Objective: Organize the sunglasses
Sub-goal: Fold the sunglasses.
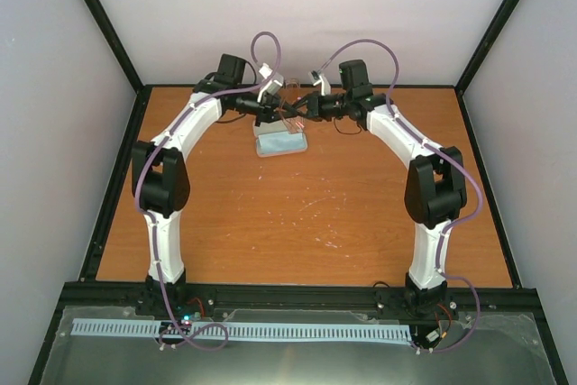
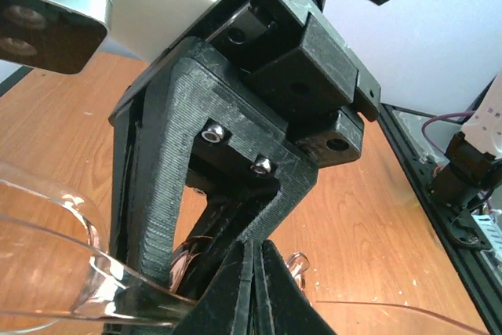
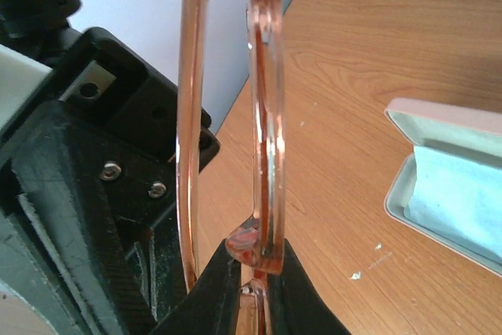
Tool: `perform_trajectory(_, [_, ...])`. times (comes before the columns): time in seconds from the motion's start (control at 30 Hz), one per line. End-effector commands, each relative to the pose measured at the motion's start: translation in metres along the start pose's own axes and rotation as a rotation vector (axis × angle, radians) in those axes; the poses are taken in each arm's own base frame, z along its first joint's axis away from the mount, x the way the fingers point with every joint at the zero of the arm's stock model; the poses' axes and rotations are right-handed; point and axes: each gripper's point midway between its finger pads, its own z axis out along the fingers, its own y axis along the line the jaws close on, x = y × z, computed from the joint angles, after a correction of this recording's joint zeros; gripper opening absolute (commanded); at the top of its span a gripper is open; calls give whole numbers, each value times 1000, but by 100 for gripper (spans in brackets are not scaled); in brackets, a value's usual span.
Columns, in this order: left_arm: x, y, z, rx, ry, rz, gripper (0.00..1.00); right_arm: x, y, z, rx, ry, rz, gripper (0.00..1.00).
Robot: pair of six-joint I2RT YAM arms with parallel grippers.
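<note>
Nearest us, the orange-brown wooden worktop (image 1: pixel 297 223) stretches between our two arms. Further on, toward its far middle, sits the oblong pale pink-grey case (image 1: pixel 281 144), open, with the light blue square cloth (image 3: pixel 463 194) lying inside it. Just above and beyond the case, we hold the small sunglasses (image 1: pixel 290 114), thin translucent amber frame and see-through lenses, in the air between us. Our left hand (image 2: pixel 251 284) is clamped on them beside a clear lens, and our right hand (image 3: pixel 255 272) is pinched tight on the amber rim at the other end.

We judge the danger to lie in that double grip. If our arms move out of step, the slim frame may twist, bend or slip free. If one hand lets go carelessly, the sunglasses may swing on the other's narrow pinch and drop beside the case. We cannot tell whether the slim arms are folded; if they are unfolded, they could catch on the case's rim.
</note>
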Motion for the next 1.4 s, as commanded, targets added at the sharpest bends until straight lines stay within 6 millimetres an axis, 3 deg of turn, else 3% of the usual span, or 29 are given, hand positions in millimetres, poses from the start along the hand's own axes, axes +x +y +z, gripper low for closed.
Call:
perform_trajectory(0.0, [-5,9,-4,-83,47,57,4,6,-4,-3,47,13,-11,3])
perform_trajectory(0.1, [-20,26,-28,-192,41,88,8,12,-27,-8,140,3,19,3])
perform_trajectory(0.27, [-48,76,-90,-510,20,173,20,19,-44,-15,212,-3,36,4])
perform_trajectory(0.33, [-62,82,-110,-575,-14,184,21,18,-53,-18,260,-8,48,3])
perform_trajectory(0.4, [-76,74,-120,-572,-49,207,18,16,-65,-20,311,-18,69,3])
perform_trajectory(0.47, [-84,50,-117,-495,-60,250,11,11,-78,-23,368,-33,90,3])
perform_trajectory(0.57, [-81,-2,-106,-295,-74,295,1,2,-87,-19,370,-24,119,3])
perform_trajectory(0.73, [-47,-78,-84,-80,-39,369,1,-9,-94,-3,320,22,137,3])
perform_trajectory(0.87, [-11,-121,-63,-7,19,422,1,-15,-91,4,279,41,136,3])
perform_trajectory(1.0, [-9,-127,-56,6,1,442,1,-15,-80,3,245,50,127,3])
perform_trajectory(1.13, [-4,-115,-43,25,9,428,1,-7,-59,6,177,91,103,3])
perform_trajectory(1.37, [-12,-89,-33,25,-35,382,2,15,-35,8,145,136,74,3])
